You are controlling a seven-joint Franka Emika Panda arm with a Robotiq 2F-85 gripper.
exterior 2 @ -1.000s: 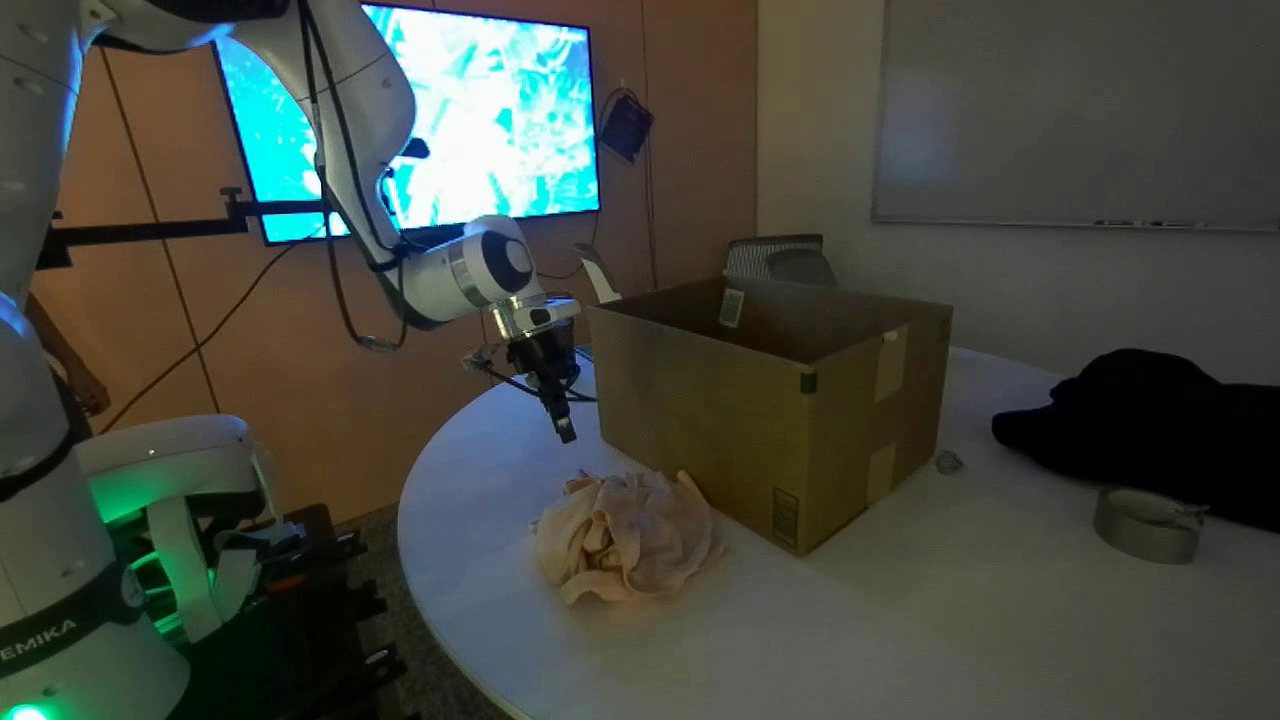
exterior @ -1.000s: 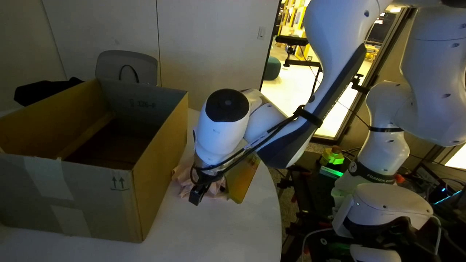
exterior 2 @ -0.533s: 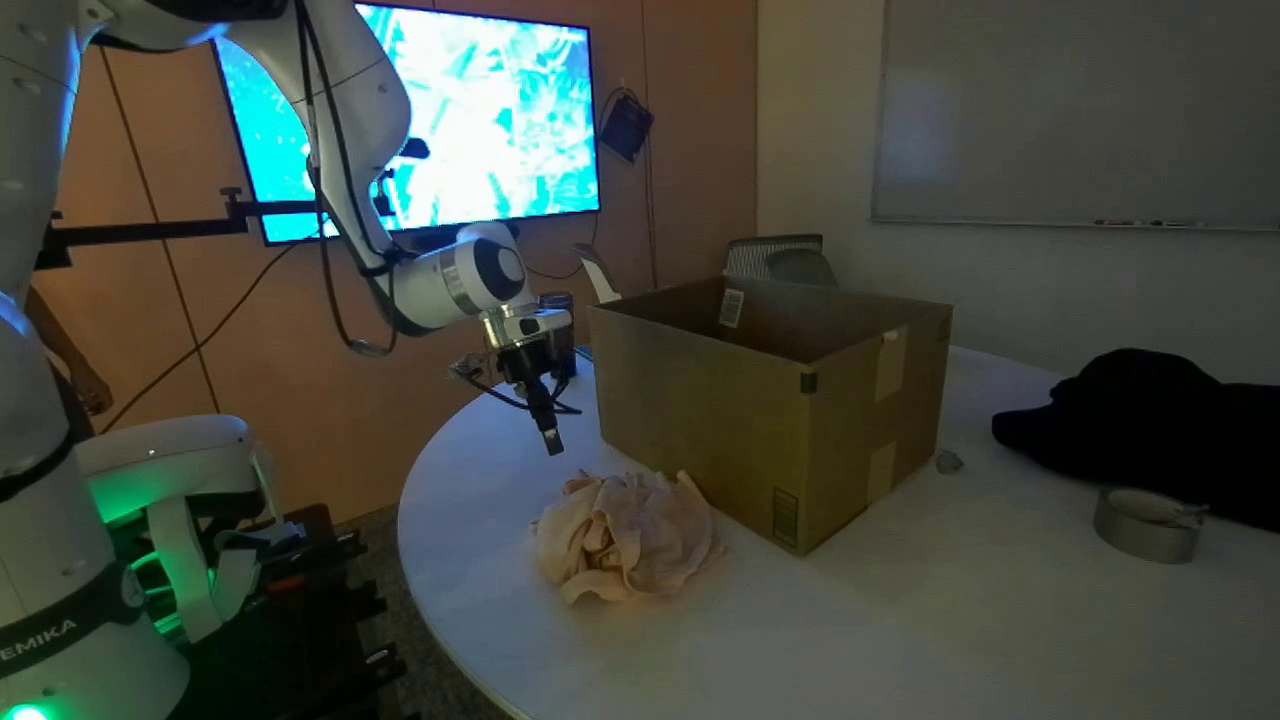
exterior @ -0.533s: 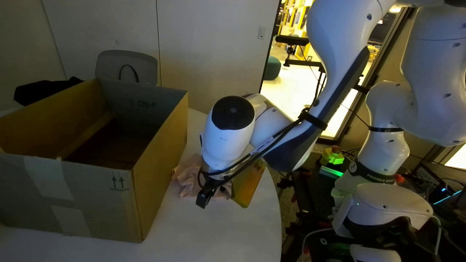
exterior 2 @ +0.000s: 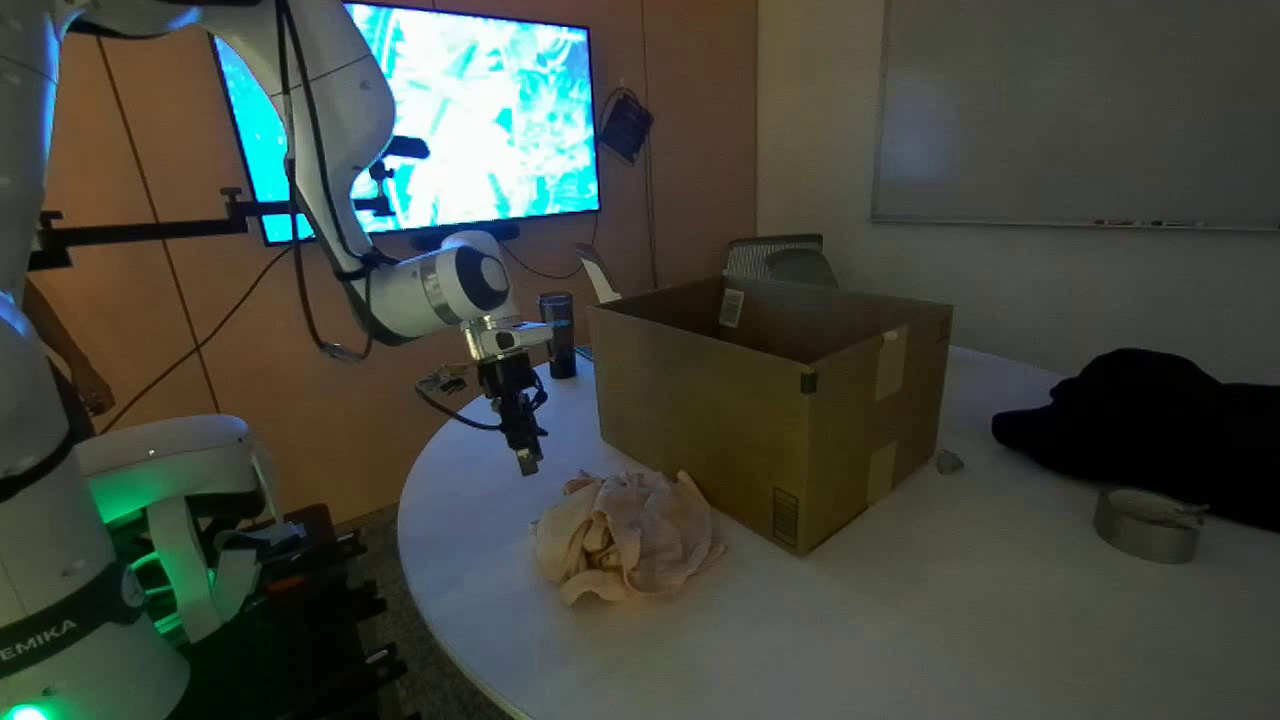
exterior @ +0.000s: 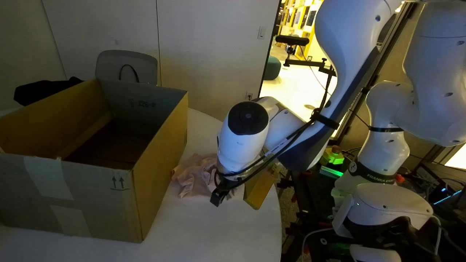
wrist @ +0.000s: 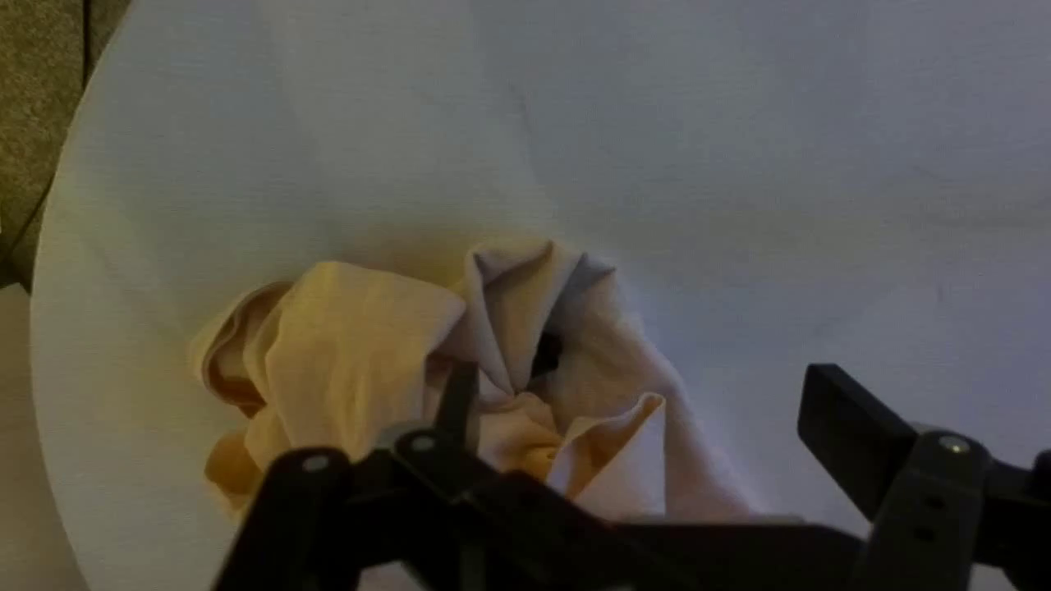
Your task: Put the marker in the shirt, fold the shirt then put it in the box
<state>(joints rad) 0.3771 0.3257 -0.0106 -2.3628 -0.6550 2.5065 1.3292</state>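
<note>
At the left of an exterior view my hand [exterior 2: 528, 460] hangs above the desk [exterior 2: 900, 640], pointing down, its fingers [wrist: 850, 427] spread wide apart and holding nothing. I take the step in hand to be lining up on the shirt [exterior 2: 630, 545] to fold it. In the wrist view the cloth lies more toward the finger at the left, while the one at the right shows against bare desk, so I had best shift toward the bundle before going down. A slow, shallow pinch on a raised ridge should serve; a deep grab would likely gather several layers and could spill the marker. Right of the shirt stands the box [exterior 2: 710, 430], just beside it; whether they touch I cannot tell. I would fold away from its wall.

The shirt is a loose, crumpled heap on the desk, pale peach and far from flat. From the left, the wrist view shows a curled edge, a broad smooth lobe, then a black bit [wrist: 546, 355] deep in a crease, perhaps the marker, though too little shows to be sure, and last a pointed flap.
</note>
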